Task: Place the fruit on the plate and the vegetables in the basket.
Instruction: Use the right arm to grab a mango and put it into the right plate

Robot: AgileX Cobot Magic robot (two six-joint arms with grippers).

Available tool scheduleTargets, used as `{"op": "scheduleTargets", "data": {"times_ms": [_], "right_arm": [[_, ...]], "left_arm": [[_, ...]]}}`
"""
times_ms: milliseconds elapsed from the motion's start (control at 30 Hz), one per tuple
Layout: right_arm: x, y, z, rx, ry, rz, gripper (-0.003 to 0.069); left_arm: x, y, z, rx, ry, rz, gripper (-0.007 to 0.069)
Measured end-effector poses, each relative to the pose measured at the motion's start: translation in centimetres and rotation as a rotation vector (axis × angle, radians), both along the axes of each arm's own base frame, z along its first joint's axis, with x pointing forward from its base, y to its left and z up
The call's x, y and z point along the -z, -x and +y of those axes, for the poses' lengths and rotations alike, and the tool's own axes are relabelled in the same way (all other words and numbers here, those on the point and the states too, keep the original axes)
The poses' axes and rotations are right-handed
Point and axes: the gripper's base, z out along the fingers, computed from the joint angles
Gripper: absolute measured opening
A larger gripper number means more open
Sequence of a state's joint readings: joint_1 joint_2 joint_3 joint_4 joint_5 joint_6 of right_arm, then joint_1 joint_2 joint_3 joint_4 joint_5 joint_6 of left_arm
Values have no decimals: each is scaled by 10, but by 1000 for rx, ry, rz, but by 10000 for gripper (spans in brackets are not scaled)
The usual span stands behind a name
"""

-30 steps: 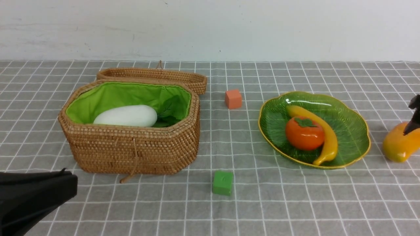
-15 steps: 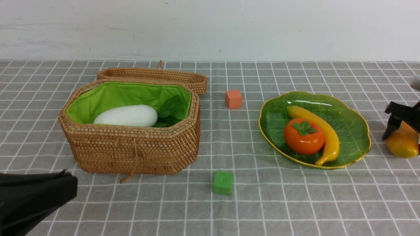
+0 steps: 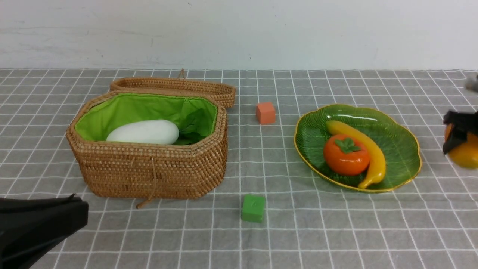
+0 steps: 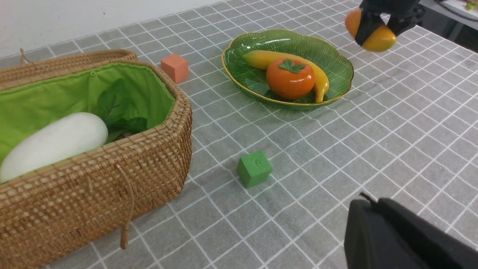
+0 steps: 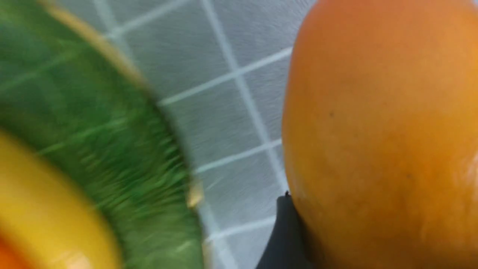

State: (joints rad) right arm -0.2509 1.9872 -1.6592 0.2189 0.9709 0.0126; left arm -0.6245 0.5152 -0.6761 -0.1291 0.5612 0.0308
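My right gripper (image 3: pixel 464 139) is shut on the yellow-orange mango (image 3: pixel 466 154), holding it off the cloth just right of the green leaf-shaped plate (image 3: pixel 397 147). In the right wrist view the mango (image 5: pixel 381 142) fills the right part of the frame against one dark finger (image 5: pixel 283 231). The banana (image 3: pixel 360 139) and the persimmon (image 3: pixel 345 157) lie on the plate. The wicker basket (image 3: pixel 149 173) stands open at the left, with the white radish (image 3: pixel 143 132) and its leaves inside. My left gripper (image 3: pixel 76 211) is shut and empty at the near left.
An orange cube (image 3: pixel 265 113) sits between basket and plate, farther back. A green cube (image 3: pixel 253 208) lies nearer, in front of the gap. The basket's lid (image 3: pixel 175 85) lies flat behind it. A white wall closes off the far table edge.
The right gripper closed on the mango and lifted it off the cloth, up and slightly right. The persimmon shifted a little on the plate. The left arm stayed still.
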Motion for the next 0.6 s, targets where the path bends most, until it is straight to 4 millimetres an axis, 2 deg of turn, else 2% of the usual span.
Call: {"op": "scheduleTargets", "data": {"times_ms": [33,67,100,133,167,200,267,367,400,433,500,600], "right_arm": [[-3,1,2,-6,0,-4,527],[-19,3,18,-43,2,-40,527],[-32,4,42,-102,7,-73,527],[-34,2,56,-136,13,-84,527],[-34,2,56,-136,15,-86,527],[-30,-2,77,-196,32,-86,527],[-11,-10,95,-269,88,-59,527],[10,-17,103,-311,135,-17,531],[12,-17,103,-313,138,-13,534],[16,-18,103,-311,139,-5,561],[16,-18,103,-301,136,-3,629],[9,-14,103,-304,140,-1,676]], "left_arm": [[0,0,0,0,0,0,5],[0,0,0,0,1,-1,6],[0,0,0,-1,3,-4,7],[-1,0,0,-1,4,-5,7],[-1,0,0,-1,4,-6,7],[-1,0,0,-1,5,-6,7],[-1,0,0,-1,5,-6,7],[-1,0,0,-1,5,-7,7],[-1,0,0,-1,5,-7,7],[-1,0,0,-1,7,-8,7],[-1,-1,0,-2,7,-9,7],[-2,-1,0,-3,13,-17,7]]}}
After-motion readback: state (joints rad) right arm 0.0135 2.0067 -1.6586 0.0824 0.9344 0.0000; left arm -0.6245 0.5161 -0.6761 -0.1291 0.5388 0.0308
